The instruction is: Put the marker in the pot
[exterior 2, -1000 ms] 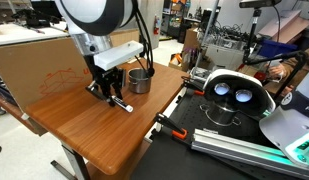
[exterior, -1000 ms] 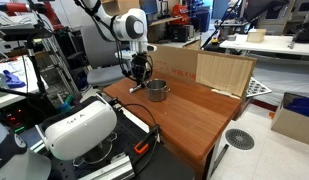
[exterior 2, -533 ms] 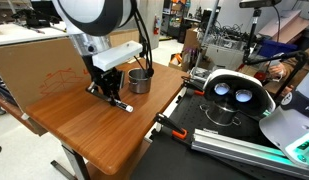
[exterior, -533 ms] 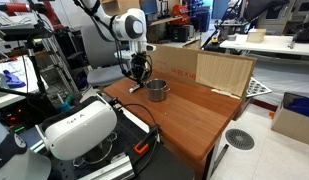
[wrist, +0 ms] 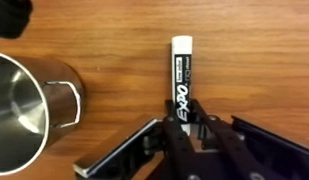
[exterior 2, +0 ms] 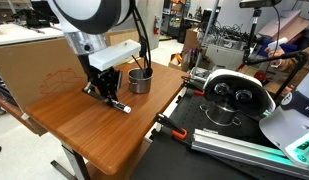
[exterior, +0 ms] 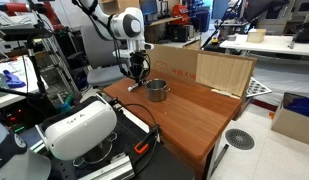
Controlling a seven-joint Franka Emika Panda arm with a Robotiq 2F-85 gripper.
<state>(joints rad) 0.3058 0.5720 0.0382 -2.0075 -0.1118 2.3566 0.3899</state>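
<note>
In an exterior view we see the pot (exterior: 157,91), round, low-sided, shiny silver metal, standing on the brown wooden tabletop (exterior: 194,115); the hand (exterior: 137,72) hangs low just beside it, and a flat cardboard box (exterior: 222,72) stands behind; the marker is small but we can pick it out here, under the hand.

In an exterior view the marker (exterior 2: 118,103) lies flat on the tabletop, a slim dark stick; one end sits under the hand (exterior 2: 102,92), the other points away toward the table's near edge; the pot (exterior 2: 140,81) stands near, apart from the marker.

In the wrist view the marker (wrist: 181,75) runs straight up the picture, long axis in line with the hand (wrist: 189,135); its black barrel carries white lettering and its pale end points away from the hand. The dark fingers (wrist: 209,137) flank its near end closely and pinch it. The pot (wrist: 19,115) sits off to one side, its inside showing only bare, gleaming metal.
</note>
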